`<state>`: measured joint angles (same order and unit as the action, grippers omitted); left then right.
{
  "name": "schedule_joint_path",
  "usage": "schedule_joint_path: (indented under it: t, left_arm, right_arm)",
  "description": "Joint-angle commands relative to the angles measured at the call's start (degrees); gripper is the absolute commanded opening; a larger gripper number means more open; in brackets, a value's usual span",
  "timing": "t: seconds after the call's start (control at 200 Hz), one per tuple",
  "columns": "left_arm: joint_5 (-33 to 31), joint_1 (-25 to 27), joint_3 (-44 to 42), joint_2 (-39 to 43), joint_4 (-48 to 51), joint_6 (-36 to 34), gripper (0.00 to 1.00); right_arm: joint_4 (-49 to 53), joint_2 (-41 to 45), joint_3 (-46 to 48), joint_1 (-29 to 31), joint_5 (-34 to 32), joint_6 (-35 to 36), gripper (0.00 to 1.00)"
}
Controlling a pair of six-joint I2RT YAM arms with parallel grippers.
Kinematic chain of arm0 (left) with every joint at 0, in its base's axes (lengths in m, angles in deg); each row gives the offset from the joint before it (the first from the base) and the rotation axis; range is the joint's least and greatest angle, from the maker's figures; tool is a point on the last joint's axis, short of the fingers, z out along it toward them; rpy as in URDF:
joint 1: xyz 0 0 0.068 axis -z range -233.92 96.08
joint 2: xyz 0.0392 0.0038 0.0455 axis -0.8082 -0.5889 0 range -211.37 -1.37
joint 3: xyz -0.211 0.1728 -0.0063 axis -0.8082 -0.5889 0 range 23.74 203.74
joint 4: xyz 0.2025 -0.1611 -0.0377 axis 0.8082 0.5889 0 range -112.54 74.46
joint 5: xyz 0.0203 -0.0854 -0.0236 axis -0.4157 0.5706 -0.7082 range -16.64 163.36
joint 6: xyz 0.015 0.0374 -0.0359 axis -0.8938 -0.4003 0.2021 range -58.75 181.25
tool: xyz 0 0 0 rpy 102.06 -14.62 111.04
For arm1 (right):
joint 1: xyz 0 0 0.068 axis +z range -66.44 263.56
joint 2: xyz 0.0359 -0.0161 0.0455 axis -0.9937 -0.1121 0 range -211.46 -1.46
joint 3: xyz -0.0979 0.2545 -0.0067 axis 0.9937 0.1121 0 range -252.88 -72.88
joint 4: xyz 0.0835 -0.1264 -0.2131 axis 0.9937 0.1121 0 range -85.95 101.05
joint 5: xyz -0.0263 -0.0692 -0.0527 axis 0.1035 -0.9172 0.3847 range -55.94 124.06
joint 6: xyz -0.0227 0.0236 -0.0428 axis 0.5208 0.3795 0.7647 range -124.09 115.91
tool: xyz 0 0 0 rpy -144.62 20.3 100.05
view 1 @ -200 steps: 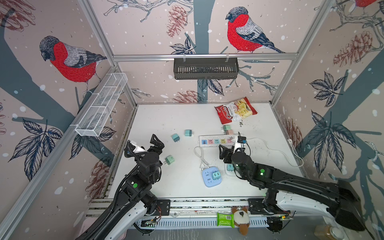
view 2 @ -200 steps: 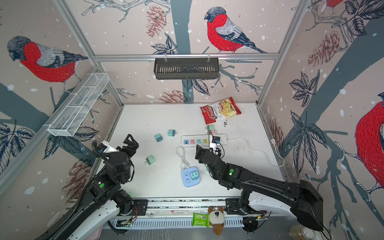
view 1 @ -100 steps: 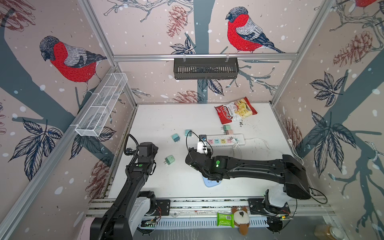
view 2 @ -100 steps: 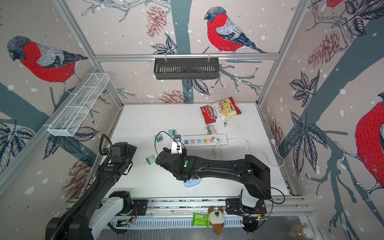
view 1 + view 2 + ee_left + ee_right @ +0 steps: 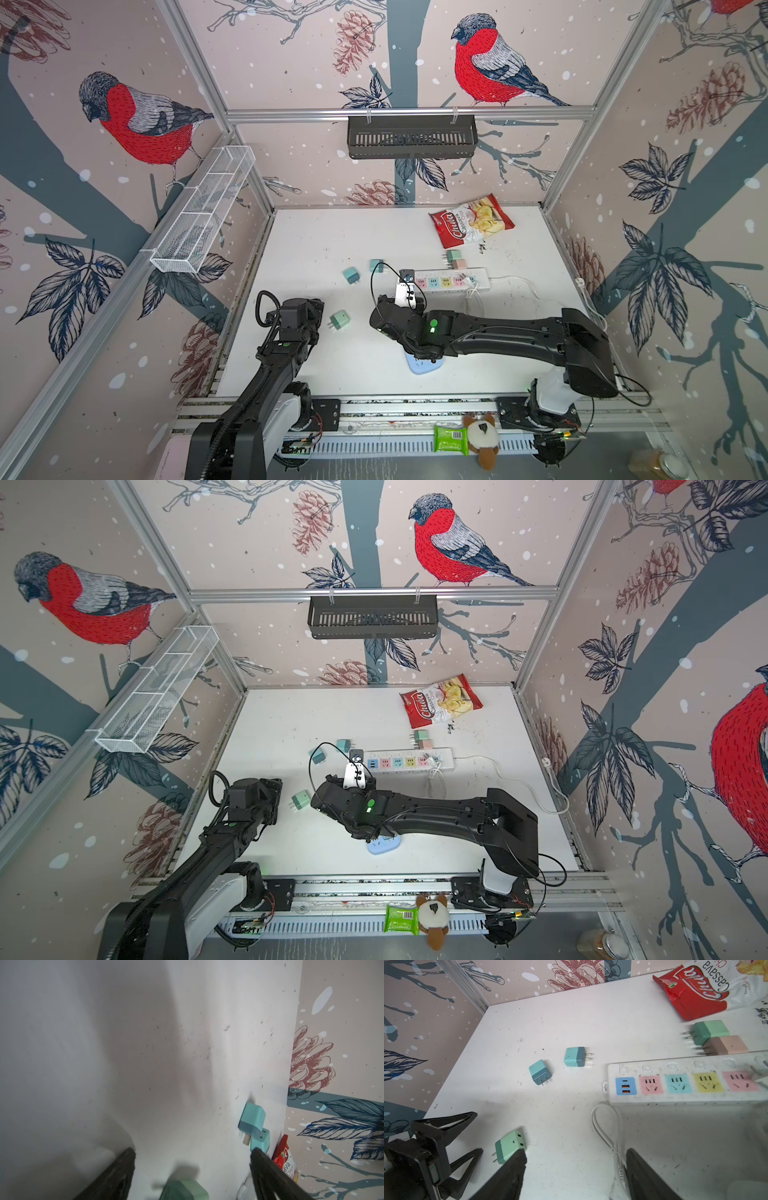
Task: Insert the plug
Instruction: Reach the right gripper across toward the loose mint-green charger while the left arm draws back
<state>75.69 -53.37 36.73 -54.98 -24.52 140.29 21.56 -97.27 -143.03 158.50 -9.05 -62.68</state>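
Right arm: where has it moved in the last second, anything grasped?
The right end effector swung leftward from beside the power strip toward the light green plug. The left end effector tipped down toward that plug too. Both are open and empty. The other plugs, strip and chip bag stayed put.

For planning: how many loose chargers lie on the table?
5: two teal chargers left of the power strip, green charger by the left gripper, green and pink chargers behind it; right arm may hide more.
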Motion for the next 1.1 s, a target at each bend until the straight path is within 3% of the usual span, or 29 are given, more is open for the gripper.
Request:
schedule_joint_path:
  t: [0.0,0.21,0.896,1.096]
  left_arm:
    - [3.35,-0.05,2.92,-2.34,4.86,-0.04,0.87]
    - [5.92,0.85,0.61,-3.16,0.27,1.24,0.87]
    - [1.04,18.90,3.27,-7.53,-5.22,4.79,0.88]
    - [1.36,20.02,4.96,-9.40,-6.60,3.11,0.89]
  right_arm:
    - [0.35,0.95,0.51,-0.14,-1.36,-0.74,0.77]
    - [0.24,2.68,2.33,-0.73,-1.79,-1.53,0.79]
    - [0.02,4.53,4.70,-2.14,-1.45,-2.51,0.80]
    - [-1.05,5.11,5.63,-2.42,-1.37,-2.71,0.81]
